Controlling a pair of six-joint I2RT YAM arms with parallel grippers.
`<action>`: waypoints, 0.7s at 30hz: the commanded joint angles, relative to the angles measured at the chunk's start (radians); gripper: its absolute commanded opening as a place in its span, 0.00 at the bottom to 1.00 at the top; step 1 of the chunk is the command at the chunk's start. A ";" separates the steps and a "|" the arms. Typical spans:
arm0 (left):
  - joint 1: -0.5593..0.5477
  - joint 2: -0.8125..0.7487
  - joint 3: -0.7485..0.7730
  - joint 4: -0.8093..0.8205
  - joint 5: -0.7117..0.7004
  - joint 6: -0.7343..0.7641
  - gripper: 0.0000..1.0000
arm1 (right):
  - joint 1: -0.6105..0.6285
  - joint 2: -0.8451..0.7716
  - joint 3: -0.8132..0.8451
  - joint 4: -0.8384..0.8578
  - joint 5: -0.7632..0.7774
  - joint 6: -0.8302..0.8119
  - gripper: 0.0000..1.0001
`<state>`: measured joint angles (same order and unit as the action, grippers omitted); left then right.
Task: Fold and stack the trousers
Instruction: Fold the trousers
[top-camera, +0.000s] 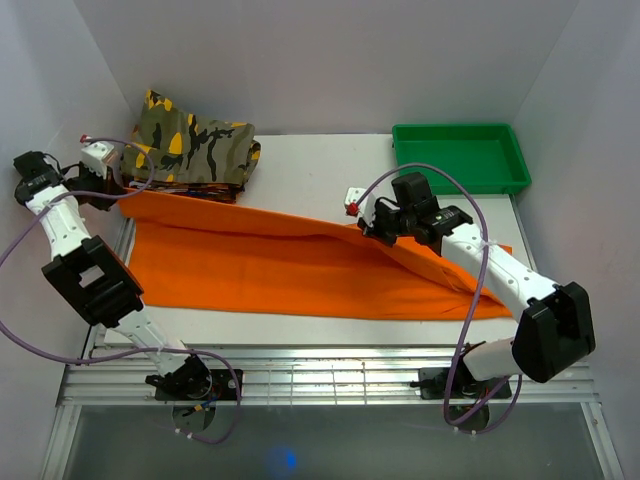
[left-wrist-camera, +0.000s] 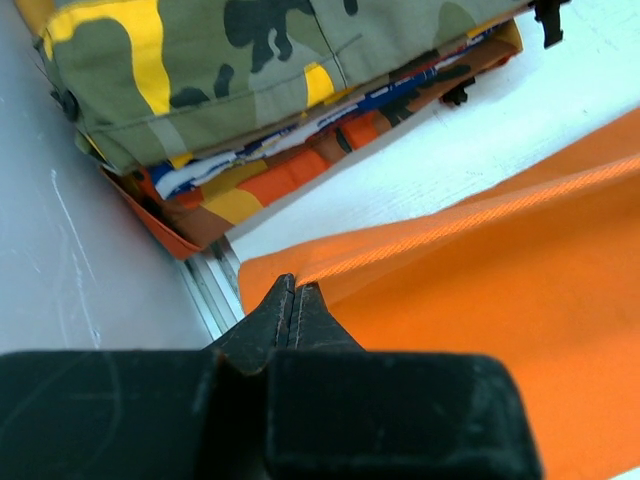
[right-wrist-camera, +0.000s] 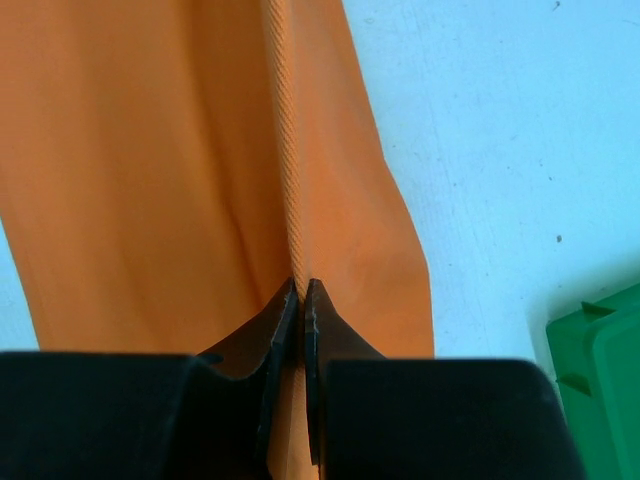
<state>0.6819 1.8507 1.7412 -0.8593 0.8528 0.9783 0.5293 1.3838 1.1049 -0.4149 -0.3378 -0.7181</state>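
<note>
The bright-orange trousers (top-camera: 260, 265) lie stretched across the table from the far left to the near right. Their upper edge is pulled up into a taut ridge between my two grippers. My left gripper (top-camera: 118, 192) is at the trousers' far-left end, shut on the fabric's edge. In the left wrist view its jaws (left-wrist-camera: 295, 287) pinch the orange cloth (left-wrist-camera: 480, 270). My right gripper (top-camera: 362, 230) is at the middle right, shut on the raised ridge. The right wrist view shows that gripper (right-wrist-camera: 301, 290) with the orange fold (right-wrist-camera: 200, 170) clamped between its closed fingers.
A folded camouflage garment (top-camera: 195, 145) tops a pile of folded clothes at the back left, just beyond the left gripper, and shows in the left wrist view (left-wrist-camera: 250, 70). A green tray (top-camera: 455, 129) stands at the back right, its corner (right-wrist-camera: 600, 390) close to the right gripper. Walls enclose three sides.
</note>
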 joint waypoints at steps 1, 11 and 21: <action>0.105 -0.079 -0.022 0.167 -0.146 0.072 0.00 | -0.057 -0.055 -0.040 -0.162 0.108 -0.030 0.08; 0.151 -0.130 -0.129 0.022 -0.144 0.244 0.00 | -0.057 -0.097 -0.105 -0.232 0.034 -0.093 0.08; 0.206 -0.054 -0.229 -0.210 -0.273 0.522 0.00 | -0.057 -0.049 -0.188 -0.308 -0.055 -0.167 0.08</action>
<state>0.8082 1.7863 1.5372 -1.1500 0.7727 1.3270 0.5266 1.3193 0.9569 -0.5163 -0.4824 -0.8505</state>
